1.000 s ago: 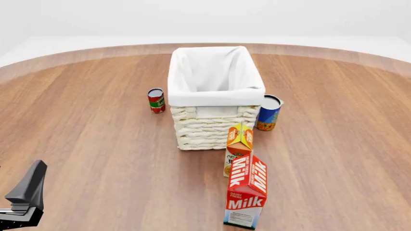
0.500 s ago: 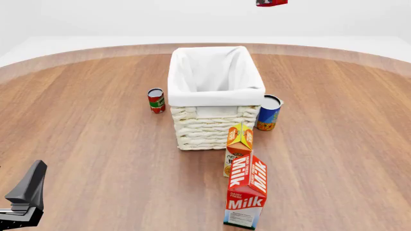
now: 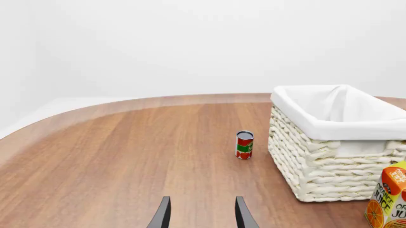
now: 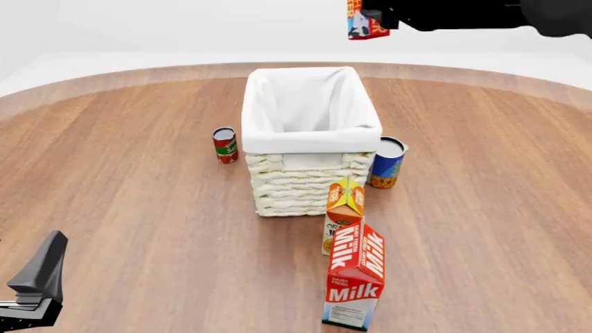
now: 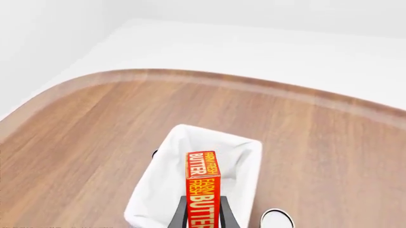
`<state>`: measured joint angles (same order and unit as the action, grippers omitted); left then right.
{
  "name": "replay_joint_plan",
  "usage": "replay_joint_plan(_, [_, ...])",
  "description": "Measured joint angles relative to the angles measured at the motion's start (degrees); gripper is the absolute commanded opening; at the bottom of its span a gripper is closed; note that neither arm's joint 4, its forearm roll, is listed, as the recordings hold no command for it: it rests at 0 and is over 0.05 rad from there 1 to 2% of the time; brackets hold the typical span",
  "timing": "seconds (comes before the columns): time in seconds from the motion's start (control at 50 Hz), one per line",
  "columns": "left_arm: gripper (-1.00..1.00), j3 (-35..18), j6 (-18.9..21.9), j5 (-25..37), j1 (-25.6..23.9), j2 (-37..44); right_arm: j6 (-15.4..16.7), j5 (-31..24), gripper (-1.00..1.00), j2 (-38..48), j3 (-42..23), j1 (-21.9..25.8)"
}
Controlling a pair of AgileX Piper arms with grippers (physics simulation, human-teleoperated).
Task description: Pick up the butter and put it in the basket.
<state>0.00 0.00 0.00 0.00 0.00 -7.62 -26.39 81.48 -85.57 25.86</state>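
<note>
High above the far part of the table (image 4: pixel 111 173), the right gripper (image 5: pixel 203 216) holds the butter (image 5: pixel 202 190) clamped between its fingers, the box standing on edge with its lettering readable in the right wrist view. In that view the box lies directly over the open mouth of the basket (image 4: pixel 310 149), well clear of its rim. Pick-up is therefore judged complete and transport largely done; lowering and release remain. The basket interior shows only white liner. The left gripper (image 3: pixel 201 216) sits low near the near-left edge, its jaws parted and holding nothing. A tomato can (image 4: pixel 224 144), a blue can (image 4: pixel 387 162), an orange juice carton (image 4: pixel 344 211) and a milk carton (image 4: pixel 355 277) stand beside and in front of the basket.
</note>
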Motion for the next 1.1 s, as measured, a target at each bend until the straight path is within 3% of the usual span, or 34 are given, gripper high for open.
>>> replay_joint_plan(0.46, [1.0,0.0,0.0,0.0,0.0,0.0,-1.0,4.6,-1.0,2.0,4.6,2.4])
replay_joint_plan(1.1, [1.0,0.0,0.0,0.0,0.0,0.0,-0.1,8.8,-1.0,5.0,10.2,5.4])
